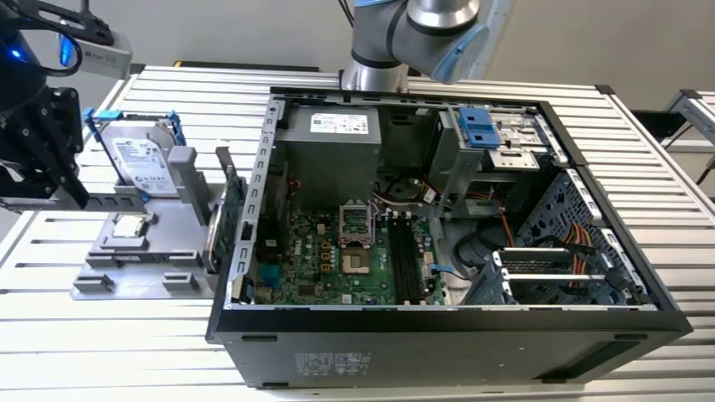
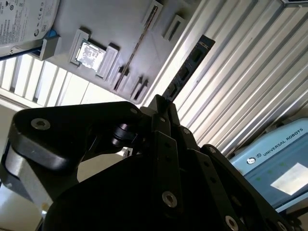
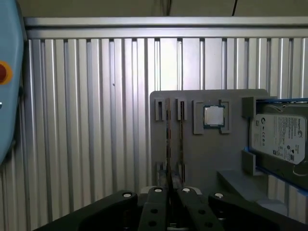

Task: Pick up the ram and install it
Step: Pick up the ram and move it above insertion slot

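Observation:
The ram (image 2: pixel 187 67) is a thin dark stick with chips. It juts out from between the black fingers of my gripper (image 2: pixel 161 102), which is shut on one end of it. In the second wrist view it hangs over the ribbed table beside the grey parts tray (image 2: pixel 120 24). The first wrist view has the ram (image 3: pixel 169 154) edge-on, rising from the gripper (image 3: pixel 170 190) above the tray (image 3: pixel 207 159). In the exterior view the gripper (image 1: pixel 50 159) is at the far left, left of the tray (image 1: pixel 146 251) and well apart from the open computer case (image 1: pixel 447 327). The motherboard's long black memory slots (image 1: pixel 403 260) lie inside.
The tray holds a silver hard drive with a blue bracket (image 1: pixel 146 163), a processor chip (image 1: pixel 131 224) and an upright green card (image 1: pixel 229 213) next to the case wall. Cables and a drive cage (image 1: pixel 558 260) fill the case on the exterior view's right. Ribbed table (image 1: pixel 112 352) surrounds everything.

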`<state>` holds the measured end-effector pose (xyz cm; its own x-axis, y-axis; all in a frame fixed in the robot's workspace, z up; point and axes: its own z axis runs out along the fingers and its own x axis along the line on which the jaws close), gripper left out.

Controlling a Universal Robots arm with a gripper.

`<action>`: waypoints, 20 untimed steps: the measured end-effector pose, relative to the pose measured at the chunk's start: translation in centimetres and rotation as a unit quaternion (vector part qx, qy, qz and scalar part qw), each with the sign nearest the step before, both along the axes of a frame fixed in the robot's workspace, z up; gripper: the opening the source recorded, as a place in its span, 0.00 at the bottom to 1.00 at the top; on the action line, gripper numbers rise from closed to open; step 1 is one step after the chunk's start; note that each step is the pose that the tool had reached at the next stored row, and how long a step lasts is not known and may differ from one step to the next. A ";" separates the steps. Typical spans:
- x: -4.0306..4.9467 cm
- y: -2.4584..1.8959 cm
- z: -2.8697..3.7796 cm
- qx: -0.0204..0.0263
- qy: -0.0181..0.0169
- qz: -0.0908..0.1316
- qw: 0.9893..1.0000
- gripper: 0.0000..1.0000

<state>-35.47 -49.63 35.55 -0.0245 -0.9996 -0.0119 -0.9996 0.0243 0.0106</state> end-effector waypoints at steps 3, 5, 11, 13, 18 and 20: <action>0.00 0.00 0.38 0.000 0.000 0.000 1.000 0.00; 0.00 0.00 0.64 0.000 0.000 0.000 1.000 0.00; 0.00 0.00 1.62 0.000 0.000 0.000 1.000 0.00; 0.00 0.00 1.91 0.000 0.000 0.000 1.000 0.00; 0.00 -0.01 2.46 0.000 0.000 0.000 1.000 0.00; 0.00 0.00 2.47 0.000 0.000 0.000 1.000 0.00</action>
